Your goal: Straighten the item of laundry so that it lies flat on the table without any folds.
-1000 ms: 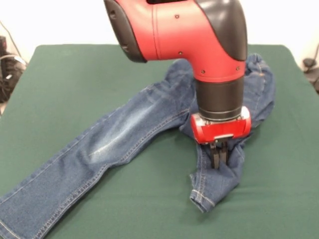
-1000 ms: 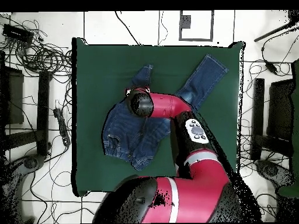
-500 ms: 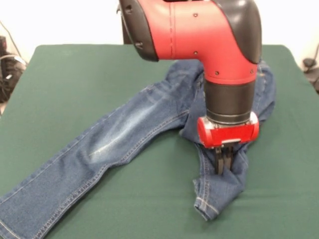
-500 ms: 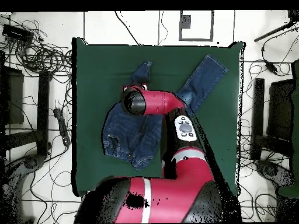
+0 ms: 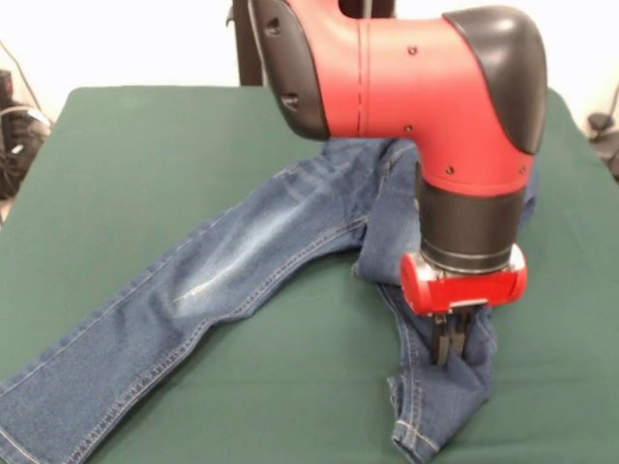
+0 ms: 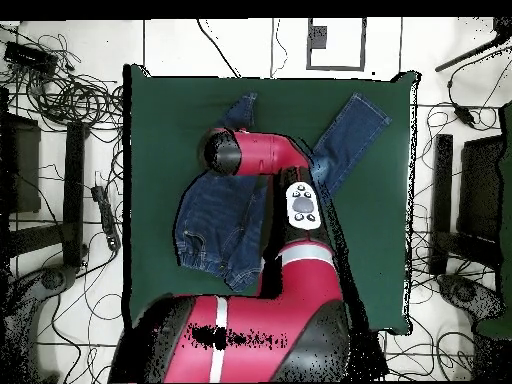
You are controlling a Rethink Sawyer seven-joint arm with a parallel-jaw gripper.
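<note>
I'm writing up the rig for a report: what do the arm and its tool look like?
The arm has glossy red shells with small screws, a rounded black cap at the elbow and a black cylindrical wrist section. A red collar sits below that, carrying the tool with its thin dark fingers. In the overhead view, a white-and-grey button panel shows on the black section of the arm.

jeans [image 5: 242, 256] cuff beyond lower-left edge

Front view: jeans [image 5: 261, 242] lie on the table [image 5: 126, 164], one leg toward lower left; gripper [image 5: 449, 350] on the right leg.
</note>
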